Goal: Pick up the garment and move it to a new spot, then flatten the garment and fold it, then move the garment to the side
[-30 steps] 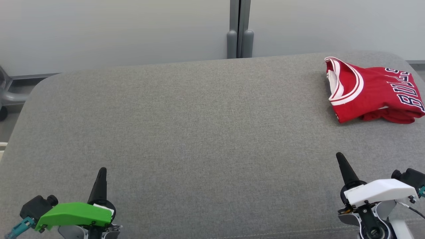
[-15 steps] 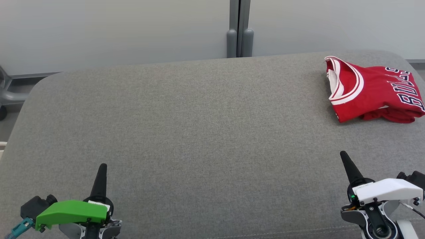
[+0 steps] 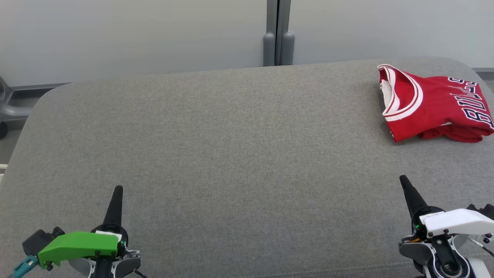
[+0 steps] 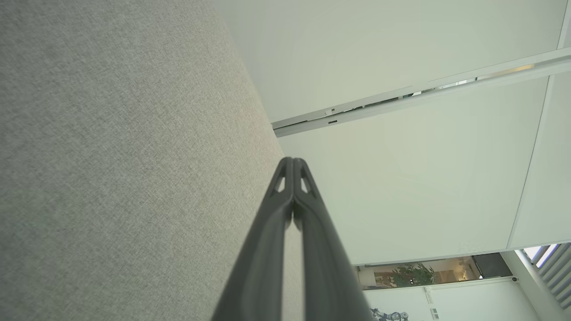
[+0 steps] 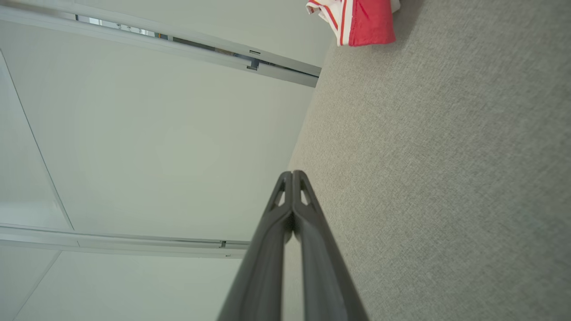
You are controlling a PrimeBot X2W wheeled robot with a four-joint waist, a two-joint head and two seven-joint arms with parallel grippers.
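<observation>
The garment is a red jersey with white and dark trim, folded into a compact bundle at the far right of the grey padded surface. One corner of the garment shows at the top of the right wrist view. My left gripper is shut and holds nothing, low at the near left. My right gripper is shut and holds nothing at the near right, well short of the jersey. In each wrist view the two dark fingers press together, the left gripper and the right gripper.
A pale wall with a grey vertical post runs behind the surface. A grey metal frame stands off its far left corner. The surface has rounded far corners, and the jersey lies close to its right edge.
Both grippers have barely moved, the right one shifting slightly right. The jersey has not moved.
</observation>
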